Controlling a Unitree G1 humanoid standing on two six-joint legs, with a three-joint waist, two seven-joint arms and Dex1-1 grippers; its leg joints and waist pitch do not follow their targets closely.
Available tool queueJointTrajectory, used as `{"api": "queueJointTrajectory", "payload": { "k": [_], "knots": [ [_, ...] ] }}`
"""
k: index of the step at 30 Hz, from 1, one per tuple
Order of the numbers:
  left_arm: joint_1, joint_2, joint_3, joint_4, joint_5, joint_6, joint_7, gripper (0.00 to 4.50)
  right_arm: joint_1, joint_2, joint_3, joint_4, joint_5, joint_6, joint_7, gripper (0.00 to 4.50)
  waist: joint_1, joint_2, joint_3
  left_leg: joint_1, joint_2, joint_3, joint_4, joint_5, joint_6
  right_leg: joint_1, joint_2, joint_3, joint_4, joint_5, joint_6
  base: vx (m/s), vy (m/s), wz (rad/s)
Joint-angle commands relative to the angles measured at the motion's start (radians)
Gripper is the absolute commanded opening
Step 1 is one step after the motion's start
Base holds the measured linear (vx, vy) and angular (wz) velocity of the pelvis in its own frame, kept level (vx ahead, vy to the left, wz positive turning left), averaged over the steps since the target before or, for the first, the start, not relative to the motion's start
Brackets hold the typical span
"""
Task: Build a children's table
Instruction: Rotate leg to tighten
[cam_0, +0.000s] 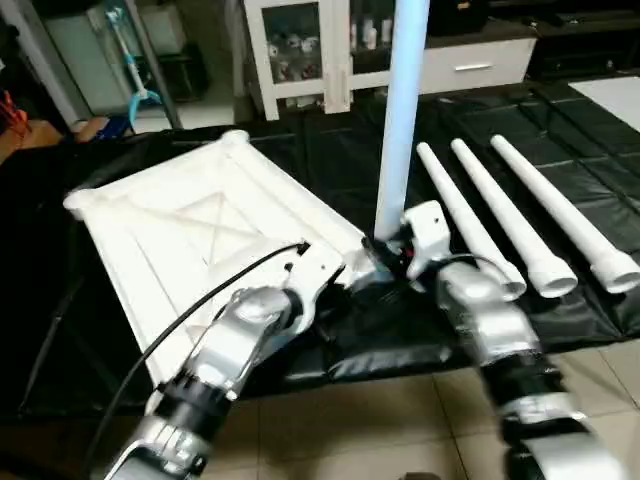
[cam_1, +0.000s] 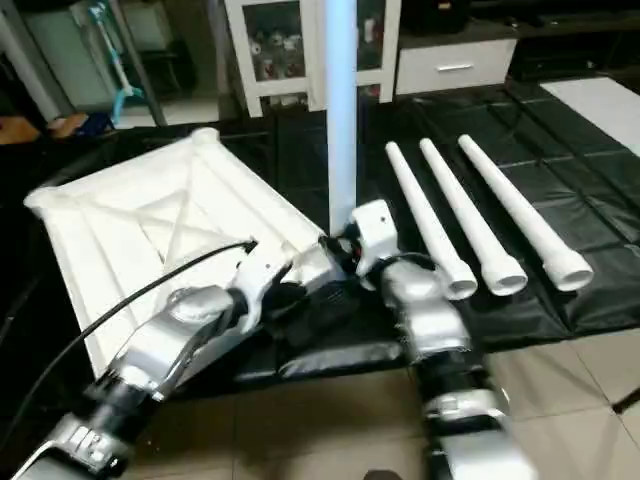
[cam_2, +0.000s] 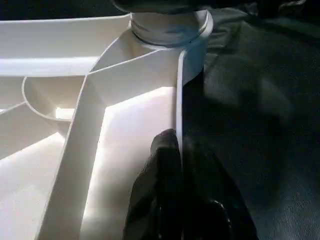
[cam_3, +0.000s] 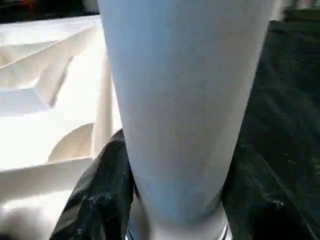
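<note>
Three loose legs (cam_0: 525, 225) lie side by side on the black sheet (cam_0: 560, 180) to the right of the tabletop (cam_0: 190, 230), wide ends toward the robot. The tabletop rests upside down on that sheet, ribbed underside up. A fourth leg (cam_0: 402, 110) stands upright at the tabletop's near right corner, its base apparently seated in the corner socket (cam_2: 170, 27), though the arms hide the joint from the head views. The right tool (cam_3: 170, 200) has one black finger on each side of this upright leg, low down, gripping it. The left tool (cam_2: 177, 200) is closed on the tabletop's thin edge wall just beside that corner. Behind stands a white cabinet (cam_0: 300, 50) with glass doors.
</note>
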Motion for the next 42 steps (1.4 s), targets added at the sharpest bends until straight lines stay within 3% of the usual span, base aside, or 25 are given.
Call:
{"api": "queueJointTrajectory", "payload": {
  "k": [1,6,7,9,10,13,14,17,18,21,22,23,26,29,31,35,42],
  "knots": [
    [-0.007,0.000,0.009,0.037,0.018,0.001,0.039,0.00,-0.013,0.056,-0.006,0.021,0.020,-0.019,-0.049,1.94,-0.003,-0.008,-0.056,0.000,0.037,-0.029,-0.104,-0.413,0.012,0.029,-0.024,0.018,-0.076,-0.371,-0.143,0.000,0.000,0.00],
    [0.010,0.021,0.012,0.018,0.016,-0.014,0.021,0.00,-0.010,0.068,-0.020,0.005,0.048,-0.055,-0.024,1.94,-0.005,-0.009,-0.060,-0.004,0.038,-0.024,-0.100,-0.361,0.036,0.036,-0.025,0.020,-0.067,-0.285,-0.176,0.000,0.000,0.00],
    [0.019,0.030,0.010,0.007,0.013,-0.022,0.005,0.00,-0.006,0.067,-0.018,-0.009,0.063,-0.061,0.014,2.29,-0.004,-0.008,-0.063,-0.009,0.039,-0.023,-0.097,-0.319,0.053,0.041,-0.027,0.019,-0.062,-0.253,-0.183,0.000,0.000,0.00],
    [0.046,0.059,0.002,-0.024,-0.003,-0.031,-0.048,0.00,0.006,0.042,-0.001,-0.043,0.086,-0.048,0.115,2.29,-0.002,-0.008,-0.065,-0.013,0.041,-0.023,-0.094,-0.278,0.075,0.046,-0.028,0.018,-0.058,-0.213,-0.192,0.000,0.000,0.00],
    [0.046,0.059,0.002,-0.024,-0.003,-0.031,-0.048,0.00,0.006,0.042,-0.001,-0.043,0.086,-0.048,0.115,2.50,-0.002,-0.008,-0.065,-0.016,0.042,-0.024,-0.094,-0.263,0.081,0.048,-0.028,0.018,-0.055,-0.202,-0.194,0.000,0.000,0.00],
    [0.097,0.133,-0.033,-0.074,-0.012,-0.065,-0.157,0.00,0.020,-0.040,0.017,-0.088,0.109,-0.034,0.276,2.85,0.001,-0.007,-0.072,-0.014,0.042,-0.022,-0.081,-0.167,0.133,0.052,-0.027,0.016,-0.043,-0.091,-0.220,0.041,-0.008,0.00],
    [0.114,0.156,-0.042,-0.092,-0.017,-0.074,-0.190,0.00,0.021,-0.072,0.019,-0.101,0.126,-0.019,0.337,2.96,0.006,-0.003,-0.075,-0.013,0.042,-0.022,-0.074,-0.115,0.157,0.054,-0.026,0.014,-0.035,-0.040,-0.229,0.063,-0.015,0.00],
    [0.139,0.192,-0.054,-0.121,-0.029,-0.085,-0.241,0.00,0.023,-0.129,0.022,-0.118,0.145,-0.001,0.436,3.15,0.020,-0.001,-0.079,-0.003,0.042,-0.019,-0.066,-0.052,0.189,0.049,-0.023,0.015,-0.028,0.020,-0.246,0.064,-0.011,0.01],
    [0.154,0.213,-0.060,-0.146,-0.042,-0.088,-0.276,0.00,0.026,-0.177,0.030,-0.129,0.149,0.009,0.506,3.20,0.028,0.001,-0.082,-0.001,0.042,-0.016,-0.059,0.010,0.205,0.045,-0.023,0.017,-0.022,0.069,-0.256,0.058,0.002,0.01],
    [0.179,0.246,-0.073,-0.194,-0.066,-0.086,-0.336,0.00,0.032,-0.260,0.045,-0.140,0.144,0.025,0.623,3.51,0.053,-0.003,-0.084,0.000,0.042,-0.014,-0.055,0.051,0.230,0.043,-0.019,0.016,-0.018,0.077,-0.261,0.000,0.000,0.00],
    [0.189,0.258,-0.080,-0.217,-0.078,-0.083,-0.362,0.00,0.033,-0.298,0.054,-0.139,0.139,0.032,0.671,3.56,0.067,-0.001,-0.081,0.003,0.045,-0.010,-0.058,0.019,0.223,0.038,-0.018,0.018,-0.022,0.020,-0.260,0.000,0.000,0.00],
    [0.189,0.258,-0.080,-0.217,-0.078,-0.083,-0.362,0.00,0.033,-0.298,0.054,-0.139,0.139,0.032,0.671,3.67,0.067,-0.001,-0.081,0.003,0.045,-0.010,-0.058,0.019,0.223,0.038,-0.018,0.018,-0.022,0.020,-0.260,0.000,0.000,0.00],
    [0.202,0.277,-0.096,-0.244,-0.087,-0.077,-0.397,0.00,0.037,-0.373,0.080,-0.133,0.131,0.043,0.768,3.79,0.086,-0.003,-0.070,0.006,0.050,-0.006,-0.072,-0.131,0.151,0.034,-0.018,0.026,-0.034,-0.128,-0.244,0.000,0.000,0.00],
    [0.205,0.281,-0.098,-0.243,-0.085,-0.083,-0.403,0.00,0.036,-0.406,0.089,-0.123,0.132,0.041,0.817,3.79,0.090,-0.008,-0.067,0.012,0.048,-0.004,-0.080,-0.239,0.087,0.030,-0.018,0.033,-0.042,-0.211,-0.226,0.000,0.000,0.00],
    [0.203,0.279,-0.098,-0.242,-0.085,-0.082,-0.403,0.00,0.035,-0.415,0.090,-0.117,0.134,0.041,0.835,3.79,0.089,-0.010,-0.066,0.011,0.048,-0.004,-0.083,-0.255,0.070,0.029,-0.018,0.038,-0.044,-0.233,-0.219,0.000,0.000,0.00],
    [0.199,0.278,-0.097,-0.243,-0.089,-0.078,-0.403,0.00,0.038,-0.437,0.105,-0.115,0.135,0.041,0.880,3.79,0.089,-0.012,-0.067,0.008,0.046,-0.004,-0.083,-0.255,0.068,0.028,-0.017,0.043,-0.045,-0.252,-0.210,0.000,0.000,0.00],
    [0.197,0.282,-0.102,-0.249,-0.096,-0.075,-0.400,0.00,0.043,-0.454,0.121,-0.110,0.134,0.040,0.921,3.14,0.087,-0.015,-0.071,-0.001,0.044,-0.004,-0.077,-0.200,0.102,0.032,-0.018,0.042,-0.042,-0.223,-0.216,0.000,0.000,0.00]
  ]
}}
